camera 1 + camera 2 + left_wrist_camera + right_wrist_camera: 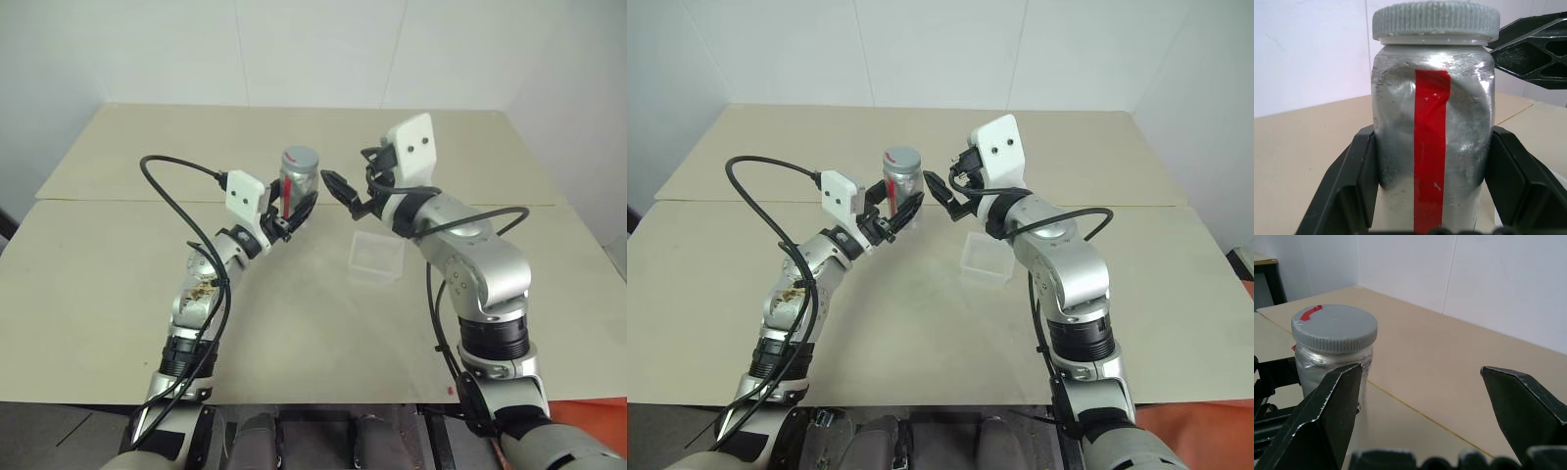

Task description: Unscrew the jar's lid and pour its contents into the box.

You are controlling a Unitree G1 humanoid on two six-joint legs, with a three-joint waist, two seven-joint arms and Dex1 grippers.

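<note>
My left gripper (291,211) is shut on the jar (298,184) and holds it upright above the table, its fingers (1359,181) pressing both sides of the lower body. The jar (1432,122) looks silvery with a vertical red stripe. The grey ribbed lid (1436,19) sits on top, with a red mark on it (1334,325). The contents are hidden inside. My right gripper (348,196) stands open just to the right of the lid, apart from it, with nothing between its fingers (1327,416). The clear box (377,255) rests on the table below the right gripper.
The beige table (118,294) has a seam running across it behind the arms, and white walls stand beyond its far edge. A black cable (171,196) loops off the left wrist.
</note>
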